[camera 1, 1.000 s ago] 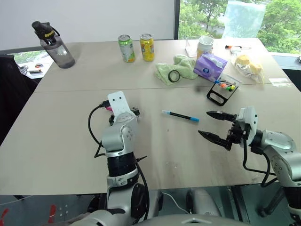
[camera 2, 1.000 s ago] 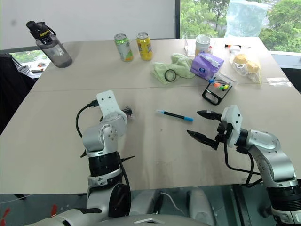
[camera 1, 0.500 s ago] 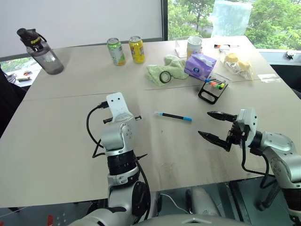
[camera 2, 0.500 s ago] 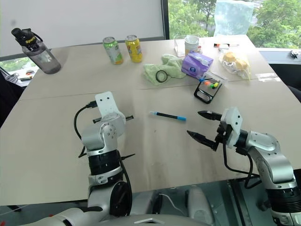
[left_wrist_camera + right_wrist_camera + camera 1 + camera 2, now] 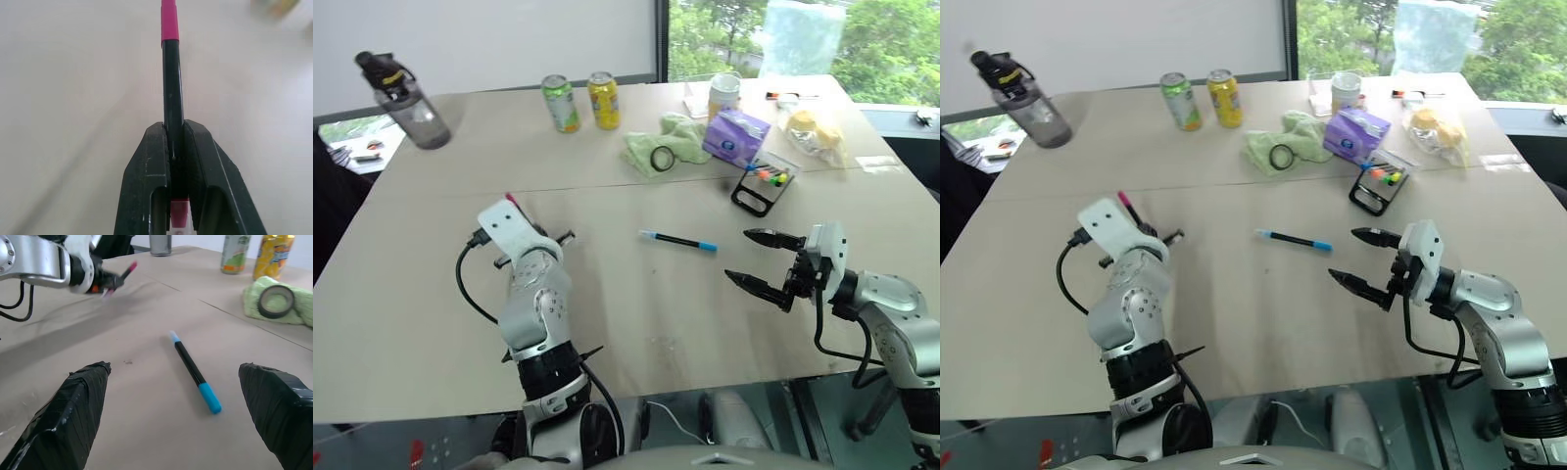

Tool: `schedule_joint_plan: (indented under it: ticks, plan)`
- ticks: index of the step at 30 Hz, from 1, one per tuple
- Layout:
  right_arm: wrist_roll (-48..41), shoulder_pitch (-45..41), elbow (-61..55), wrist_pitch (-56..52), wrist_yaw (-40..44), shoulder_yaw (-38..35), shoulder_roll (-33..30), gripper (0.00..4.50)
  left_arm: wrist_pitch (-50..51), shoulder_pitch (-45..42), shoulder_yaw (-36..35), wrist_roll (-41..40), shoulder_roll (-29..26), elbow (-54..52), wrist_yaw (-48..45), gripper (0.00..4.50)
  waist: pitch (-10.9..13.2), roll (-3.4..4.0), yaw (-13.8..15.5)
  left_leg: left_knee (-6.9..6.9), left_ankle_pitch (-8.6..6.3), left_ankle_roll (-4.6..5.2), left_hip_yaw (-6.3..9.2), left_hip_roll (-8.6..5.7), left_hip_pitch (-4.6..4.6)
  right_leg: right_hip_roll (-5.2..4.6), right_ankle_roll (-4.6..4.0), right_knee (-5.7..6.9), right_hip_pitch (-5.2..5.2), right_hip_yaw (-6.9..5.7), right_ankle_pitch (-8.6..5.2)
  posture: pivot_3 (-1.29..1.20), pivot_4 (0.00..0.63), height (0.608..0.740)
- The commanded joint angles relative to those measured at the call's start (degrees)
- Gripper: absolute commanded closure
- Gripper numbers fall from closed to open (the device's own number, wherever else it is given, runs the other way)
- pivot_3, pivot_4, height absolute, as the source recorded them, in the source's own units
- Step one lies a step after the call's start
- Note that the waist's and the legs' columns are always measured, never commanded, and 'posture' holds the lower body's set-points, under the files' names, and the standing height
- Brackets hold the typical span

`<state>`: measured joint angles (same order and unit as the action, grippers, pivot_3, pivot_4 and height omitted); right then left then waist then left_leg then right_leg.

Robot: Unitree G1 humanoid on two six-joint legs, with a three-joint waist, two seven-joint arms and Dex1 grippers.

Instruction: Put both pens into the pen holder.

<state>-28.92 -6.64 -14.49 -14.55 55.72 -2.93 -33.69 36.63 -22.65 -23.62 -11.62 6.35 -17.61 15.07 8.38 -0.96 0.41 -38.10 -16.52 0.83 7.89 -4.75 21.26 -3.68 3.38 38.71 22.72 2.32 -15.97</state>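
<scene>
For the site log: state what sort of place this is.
Probably an office or meeting room: a wide pale table by a window onto trees, holding desk clutter: a pen holder with markers, drink cans, a water bottle and a tissue pack.

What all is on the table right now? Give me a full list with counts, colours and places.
Pink-ended pen: 1, black, in left gripper.
Blue-ended pen: 1, black, mid-table.
Pen holder: 1, black, far right, bright markers inside.
Tissue pack: 1, purple, behind holder.
Cloth: 1, green, under black tape roll.
Cans: 2, green and yellow, far side.
Bottle: 1, grey, far left.
Left gripper: shut.
Right gripper: open.
</scene>
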Motion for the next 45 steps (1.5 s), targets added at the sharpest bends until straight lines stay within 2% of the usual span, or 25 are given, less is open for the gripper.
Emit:
schedule_joint_plan:
  ticks: [1, 7, 10, 12, 15, 19, 26, 29, 32, 35, 36, 38, 41, 44, 45]
  plan:
    - [-0.5, -0.4, -1.8, 0.5, -0.4, -0.6, 0.2, 0.00, -6.1, 3.8, 6.8, -4.4, -4.0, -3.8, -13.9, 4.46, 0.0, 0.00, 0.6, -0.01, -0.02, 0.04, 0.00, -0.02, 0.01, -0.02, 0.01, -0.03, 0.00, -0.01, 0.00, 0.00, 0.150, 0.740]
    - [-2.5, -2.6, -3.0, -3.5, -3.4, -0.6, 1.8, 0.00, -9.4, 11.3, 17.6, -11.7, -16.9, -6.7, -39.6, 4.46, 0.0, 0.07, 0.2, 0.00, -0.03, 0.05, 0.11, -0.01, 0.08, -0.01, 0.00, -0.09, 0.01, -0.01, 0.00, 0.00, 0.150, 0.740]
    - [-5.1, -4.8, -4.2, -7.9, -6.7, -0.8, 3.6, 0.00, -11.4, 13.9, 24.1, -12.0, -24.6, -7.6, -51.1, 4.46, 0.1, 0.19, -0.3, 0.05, -0.03, 0.05, 0.11, 0.01, 0.07, 0.01, -0.01, -0.09, 0.02, 0.01, 0.00, 0.00, 0.150, 0.740]
    - [-7.8, -6.1, -5.5, -11.9, -9.8, -0.8, 5.4, 0.00, -13.9, 14.5, 27.5, -12.2, -27.8, -7.9, -57.1, 4.46, 0.1, 0.22, -0.4, 0.08, -0.03, 0.06, 0.12, 0.01, 0.06, -0.01, -0.02, -0.10, 0.02, 0.02, 0.00, 0.00, 0.150, 0.740]
    - [-16.1, -6.9, -8.8, -19.8, -15.9, -1.7, 9.4, 0.00, -17.0, 13.5, 29.3, -13.5, -27.7, -7.5, -60.6, 4.46, 0.2, 0.24, -0.4, 0.08, -0.03, 0.06, 0.16, 0.01, 0.08, -0.02, -0.02, -0.13, 0.02, 0.02, 0.00, 0.00, 0.150, 0.740]
    - [-22.0, -7.5, -12.1, -27.8, -20.6, -1.5, 10.0, 0.00, -18.0, 12.3, 30.6, -13.4, -27.1, -6.6, -61.4, 4.46, 0.2, 0.25, -0.1, 0.04, -0.03, 0.07, 0.29, -0.01, 0.24, -0.04, -0.02, -0.21, 0.06, -0.10, 0.00, 0.00, 0.150, 0.740]
    - [-24.1, -9.8, -12.7, -30.2, -23.9, -0.4, 11.7, 0.00, -18.5, 13.1, 32.3, -13.6, -26.5, -6.3, -61.8, 4.46, 0.2, 0.25, -0.3, 0.02, -0.03, 0.07, 0.30, -0.03, 0.53, -0.04, -0.01, -0.15, 0.42, -0.11, 0.00, 0.00, 0.150, 0.740]
    - [-25.8, -10.8, -12.7, -30.9, -24.3, -1.2, 12.2, 0.87, -18.6, 13.2, 32.3, -13.5, -26.7, -6.1, -61.7, 4.50, 0.2, 0.25, -0.6, 0.02, -0.03, 0.07, 0.29, -0.03, 0.57, -0.04, -0.01, -0.14, 0.45, -0.10, 0.00, 0.00, 0.150, 0.740]
    - [-27.0, -10.8, -13.1, -31.1, -23.9, -1.6, 11.8, 2.23, -18.6, 13.0, 32.5, -12.5, -27.2, -5.6, -61.2, 4.50, 0.2, 0.25, -0.8, 0.01, -0.03, 0.07, 0.30, -0.04, 0.57, -0.04, -0.01, -0.14, 0.45, -0.12, 0.01, 0.00, 0.150, 0.740]
    - [-28.2, -10.2, -13.8, -31.2, -23.5, -2.0, 11.2, 3.82, -18.4, 12.8, 32.4, -12.4, -27.4, -5.3, -60.9, 4.50, 0.2, 0.25, -1.0, 0.01, -0.03, 0.07, 0.30, -0.04, 0.58, -0.04, -0.01, -0.14, 0.45, -0.12, 0.00, 0.00, 0.150, 0.740]
    - [-28.5, -9.9, -14.1, -31.3, -23.4, -2.0, 10.9, 4.12, -17.9, 12.8, 32.1, -13.0, -27.3, -5.4, -60.8, 4.50, 0.2, 0.25, -1.0, 0.01, -0.03, 0.07, 0.29, -0.04, 0.58, -0.04, -0.01, -0.14, 0.45, -0.11, 0.00, 0.00, 0.150, 0.740]
    - [-29.1, -9.5, -14.5, -31.3, -23.4, -2.1, 10.4, 4.38, -16.7, 13.0, 31.9, -14.3, -27.3, -5.6, -60.9, 3.57, 0.2, 0.25, -1.0, 0.02, -0.03, 0.08, 0.30, -0.04, 0.58, -0.04, -0.01, -0.14, 0.45, -0.12, 0.00, 0.00, 0.150, 0.740]
    - [-28.2, -9.5, -14.5, -30.1, -23.8, -2.1, 10.1, 4.38, -17.6, 12.9, 32.5, -12.1, -27.6, -5.5, -59.7, 2.60, 0.2, 0.25, -1.0, 0.01, -0.03, 0.08, 0.30, -0.04, 0.58, -0.04, -0.01, -0.14, 0.45, -0.12, 0.00, 0.00, 0.150, 0.740]
    - [-19.7, -10.1, -11.7, -23.5, -23.0, -1.7, 8.9, 4.38, -16.8, 12.4, 30.8, -12.6, -26.6, -5.2, -57.0, 1.34, 0.2, 0.25, -1.0, 0.01, -0.03, 0.07, 0.29, -0.04, 0.58, -0.03, -0.01, -0.13, 0.45, -0.11, 0.00, 0.00, 0.150, 0.740]
    - [-17.7, -10.6, -10.7, -21.4, -23.1, -2.3, 8.8, 4.38, -16.6, 12.2, 30.1, -13.0, -26.6, -5.1, -56.6, 1.34, 0.2, 0.25, -1.0, 0.01, -0.03, 0.08, 0.29, -0.04, 0.58, -0.04, -0.01, -0.13, 0.45, -0.12, 0.00, 0.00, 0.150, 0.740]
